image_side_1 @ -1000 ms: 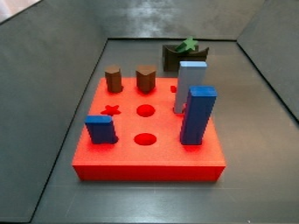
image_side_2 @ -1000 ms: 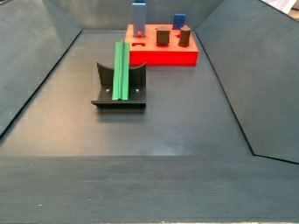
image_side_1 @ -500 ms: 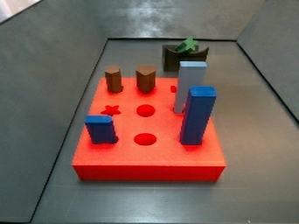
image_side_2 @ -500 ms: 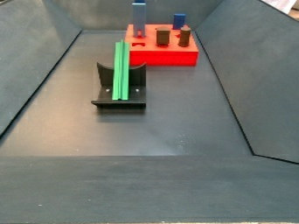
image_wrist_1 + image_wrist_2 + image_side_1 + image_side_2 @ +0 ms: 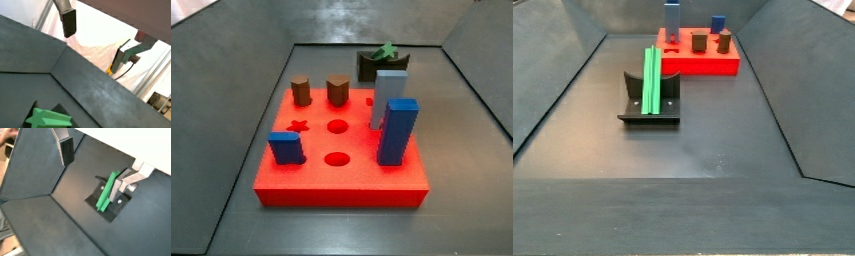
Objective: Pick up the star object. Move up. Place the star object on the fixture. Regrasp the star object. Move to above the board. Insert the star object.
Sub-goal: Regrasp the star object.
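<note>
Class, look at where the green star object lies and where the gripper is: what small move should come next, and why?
Probably lower the gripper toward the star object. The bar rests on the fixture, untouched. Both wrist views show the fingers spread apart, well above it, holding nothing, so the regrasp remains to be done.

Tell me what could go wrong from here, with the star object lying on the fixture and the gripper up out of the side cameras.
1. The gripper hangs open and empty above the star object; a skewed descent could knock the bar off the fixture.
2. The bar only leans in the fixture's notch, so an off-centre regrasp may tilt it.
3. Tall blue blocks crowd the board; the long bar could clip them.
</note>
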